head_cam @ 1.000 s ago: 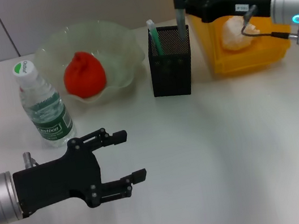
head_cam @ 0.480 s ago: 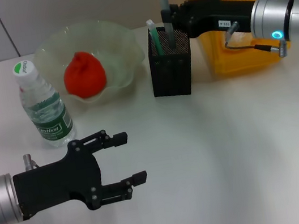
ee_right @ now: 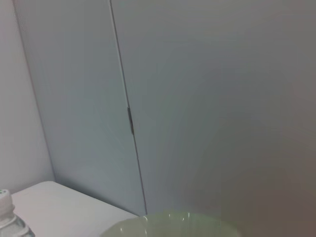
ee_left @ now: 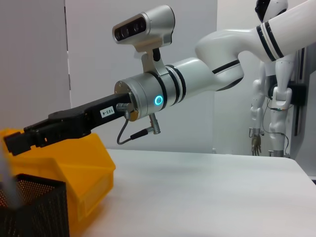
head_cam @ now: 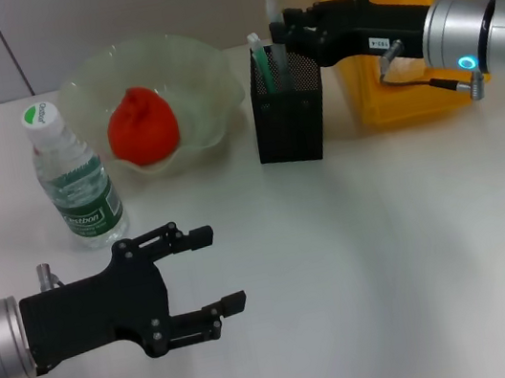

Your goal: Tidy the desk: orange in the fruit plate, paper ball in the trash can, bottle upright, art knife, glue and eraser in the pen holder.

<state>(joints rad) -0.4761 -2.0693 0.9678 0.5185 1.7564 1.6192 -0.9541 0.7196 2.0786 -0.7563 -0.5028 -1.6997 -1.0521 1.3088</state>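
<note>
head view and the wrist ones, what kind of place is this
Probably a robotics lab set up as a mock desk: a plain white table against grey wall panels, and another white humanoid robot standing in the background behind the right arm.

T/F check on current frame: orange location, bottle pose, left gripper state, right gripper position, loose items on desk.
1. The orange lies in the fruit plate. True.
2. The bottle lies on its side. False: it stands upright.
3. The left gripper is shut on the bottle. False: open, empty, low over the table.
4. The right gripper is over the pen holder. True.
5. The paper ball lies beside the pen holder. False: none shows there.
</note>
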